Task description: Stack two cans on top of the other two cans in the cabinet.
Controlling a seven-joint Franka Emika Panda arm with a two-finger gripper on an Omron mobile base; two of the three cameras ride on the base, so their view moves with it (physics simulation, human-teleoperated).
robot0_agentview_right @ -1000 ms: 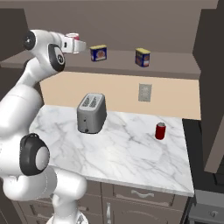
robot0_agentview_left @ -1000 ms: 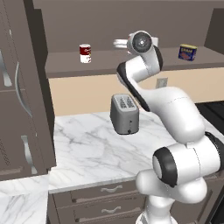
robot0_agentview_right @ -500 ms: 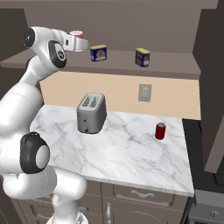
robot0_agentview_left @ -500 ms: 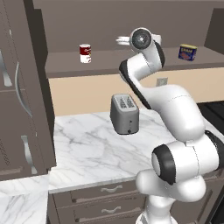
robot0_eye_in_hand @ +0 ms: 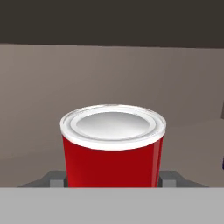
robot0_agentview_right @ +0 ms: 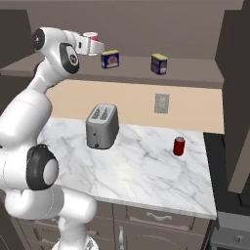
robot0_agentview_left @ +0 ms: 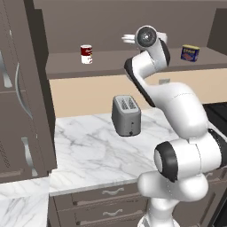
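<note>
Arm has swung nearer blue tin; cabinet shelf.

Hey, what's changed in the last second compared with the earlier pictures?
The claw, shut on the red can, edged slightly up and along the cabinet shelf toward the nearer blue tin. Nothing was grabbed or released. That tin, the far blue tin, the red-and-white can, the toaster and the counter can stayed put.

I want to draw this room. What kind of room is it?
It looks like a kitchen, a computer-drawn one. A silver toaster stands on a marble counter with drawers below, and food cans such as the red and white can sit on a wooden cabinet shelf.
</note>
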